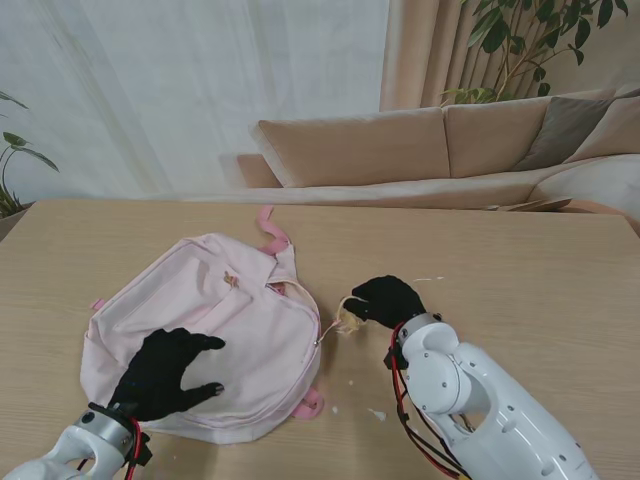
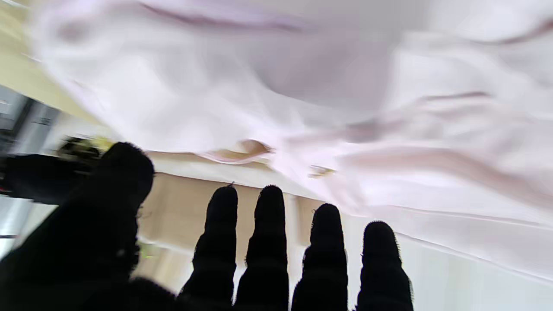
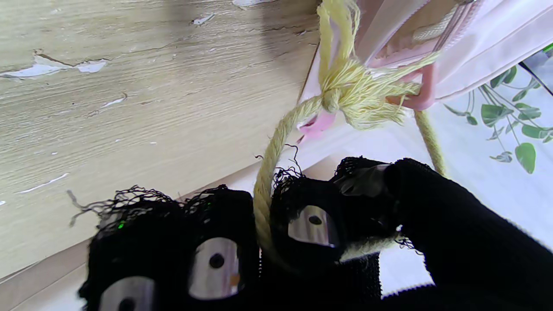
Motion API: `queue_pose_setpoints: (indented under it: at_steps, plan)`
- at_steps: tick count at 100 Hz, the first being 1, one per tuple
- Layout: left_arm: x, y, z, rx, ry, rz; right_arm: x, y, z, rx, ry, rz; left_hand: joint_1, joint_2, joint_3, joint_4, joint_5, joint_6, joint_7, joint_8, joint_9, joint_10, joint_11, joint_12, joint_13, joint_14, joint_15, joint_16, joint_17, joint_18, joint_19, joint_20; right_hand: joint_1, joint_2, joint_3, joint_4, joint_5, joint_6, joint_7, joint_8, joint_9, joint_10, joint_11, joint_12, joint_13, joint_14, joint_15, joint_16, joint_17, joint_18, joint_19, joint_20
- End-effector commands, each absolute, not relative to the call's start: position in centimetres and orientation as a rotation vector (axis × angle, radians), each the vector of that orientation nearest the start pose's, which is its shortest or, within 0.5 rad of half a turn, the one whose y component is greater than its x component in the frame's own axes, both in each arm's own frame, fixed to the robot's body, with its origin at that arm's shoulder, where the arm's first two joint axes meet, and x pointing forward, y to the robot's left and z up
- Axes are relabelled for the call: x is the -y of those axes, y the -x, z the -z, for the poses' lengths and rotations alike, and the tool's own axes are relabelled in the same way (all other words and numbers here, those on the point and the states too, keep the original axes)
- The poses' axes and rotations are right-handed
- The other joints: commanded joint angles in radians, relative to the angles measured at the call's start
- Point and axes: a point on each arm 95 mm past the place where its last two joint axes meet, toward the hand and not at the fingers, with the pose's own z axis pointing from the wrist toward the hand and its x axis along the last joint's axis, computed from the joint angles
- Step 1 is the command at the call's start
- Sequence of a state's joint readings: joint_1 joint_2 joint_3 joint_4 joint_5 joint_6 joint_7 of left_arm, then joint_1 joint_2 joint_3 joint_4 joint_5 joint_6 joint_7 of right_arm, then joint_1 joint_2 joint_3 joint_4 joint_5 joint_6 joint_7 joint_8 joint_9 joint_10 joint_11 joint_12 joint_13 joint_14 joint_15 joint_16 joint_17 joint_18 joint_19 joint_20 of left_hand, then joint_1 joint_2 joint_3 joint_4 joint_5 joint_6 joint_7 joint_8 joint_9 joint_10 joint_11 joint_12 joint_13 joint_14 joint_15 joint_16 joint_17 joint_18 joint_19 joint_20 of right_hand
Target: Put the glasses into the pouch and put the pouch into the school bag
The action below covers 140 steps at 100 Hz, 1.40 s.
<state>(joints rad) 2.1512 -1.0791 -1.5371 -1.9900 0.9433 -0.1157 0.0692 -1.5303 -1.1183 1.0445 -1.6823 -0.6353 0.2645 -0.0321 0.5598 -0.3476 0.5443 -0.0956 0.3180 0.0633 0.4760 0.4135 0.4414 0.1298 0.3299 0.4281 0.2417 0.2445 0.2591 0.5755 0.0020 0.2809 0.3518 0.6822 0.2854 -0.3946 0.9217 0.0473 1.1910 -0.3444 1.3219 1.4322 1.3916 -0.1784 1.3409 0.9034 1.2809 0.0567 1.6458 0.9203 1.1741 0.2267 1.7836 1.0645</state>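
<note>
Beige sofa cushions [image 1: 400, 145] and a white curtain [image 1: 190, 90] stand beyond the pale wood bench [image 1: 520, 260], with plant leaves [image 1: 530, 40] at two o'clock.

On the bench at about nine o'clock lies the pink bag [image 1: 215, 320], flat, its opening turned toward the middle of the bench. Its pink handle [image 1: 268, 232] curls off its far edge.

My left hand [image 1: 165, 372] moves over the near part of the bag, fingers [image 2: 268, 242] spread, gripping nothing; its wrist view shows only blurred pink cloth [image 2: 302, 86] past the fingertips.

My right hand [image 1: 385, 300] sits just right of the bag's opening, curled closed on a yellow cord [image 3: 270, 172]. In the right wrist view the cord passes between the bent fingers [image 3: 315, 220], with the thumb pressed against them. It runs up to a frayed knot [image 3: 345, 93] at the bag's zip edge [image 3: 449, 30].

Neither glasses nor pouch can be made out; whether they are inside the bag I cannot tell.

White scuffs [image 3: 65, 69] mark the bench near the right hand.
</note>
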Motion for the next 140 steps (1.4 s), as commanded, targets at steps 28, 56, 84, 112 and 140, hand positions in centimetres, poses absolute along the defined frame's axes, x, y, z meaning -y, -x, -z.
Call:
queue_pose_setpoints:
  at_steps: [28,56,84,112,140]
  plan:
    - [-5.5,-28.8,33.8,-1.376,1.514,1.184,-6.4,-38.0,32.0,-1.336,-1.618,-1.645,0.017,0.123,-0.258,0.054,-0.023,-0.059,-0.033,0.006,0.025,0.046,0.068,0.053,0.153,0.089,0.197,0.136,0.133,0.087,0.251,0.232,-0.047,0.02,0.012,0.013,0.04,-0.018,0.017,0.008,0.056,-0.018,0.039,0.004,0.029,0.001,0.073,0.017,0.048,-0.041,0.31,0.021]
    - [-4.9,-32.0,35.8,-1.552,1.526,1.021,-6.3,-37.7,31.7,-1.329,-1.606,-1.659,-0.002,-0.138,0.125,-0.003,-0.172,-0.244,-0.223,-0.08,-0.136,-0.103,-0.022,-0.022,0.055,0.044,0.013,-0.08,0.053,0.091,0.285,-0.027,-0.047,0.021,0.013,0.014,0.041,-0.018,0.017,0.008,0.056,-0.018,0.04,0.005,0.029,-0.001,0.074,0.017,0.048,-0.042,0.31,0.022]
    - [-3.4,-33.6,36.9,-1.902,1.414,1.017,-6.3,-37.3,31.4,-1.342,-1.596,-1.676,0.055,-0.17,0.178,0.0,-0.179,-0.319,-0.486,-0.061,-0.271,-0.212,-0.184,-0.079,-0.114,-0.038,-0.136,-0.162,0.031,-0.028,-0.025,-0.08,-0.047,0.022,0.011,0.015,0.041,-0.018,0.017,0.008,0.056,-0.018,0.04,0.005,0.029,-0.002,0.074,0.017,0.049,-0.043,0.31,0.022]
    - [-2.7,-36.3,36.4,-2.125,1.243,1.065,-6.4,-36.1,31.2,-1.381,-1.592,-1.705,0.131,-0.195,0.224,0.02,-0.177,-0.345,-0.5,-0.18,-0.313,-0.258,-0.283,-0.06,-0.205,-0.104,-0.179,-0.202,0.019,-0.086,-0.178,-0.125,-0.045,0.023,0.008,0.015,0.041,-0.018,0.017,0.008,0.056,-0.018,0.04,0.005,0.029,-0.002,0.074,0.017,0.049,-0.046,0.31,0.021]
    - [-3.1,-38.7,35.4,-2.177,1.033,1.194,-6.8,-33.9,31.1,-1.435,-1.558,-1.757,0.188,-0.218,0.315,0.012,-0.172,-0.401,-0.47,-0.141,-0.292,-0.347,-0.262,-0.015,-0.194,-0.172,-0.183,-0.21,0.002,-0.119,-0.233,-0.186,-0.041,0.026,-0.001,0.014,0.04,-0.018,0.017,0.008,0.056,-0.018,0.04,0.005,0.029,-0.002,0.074,0.017,0.049,-0.05,0.31,0.019]
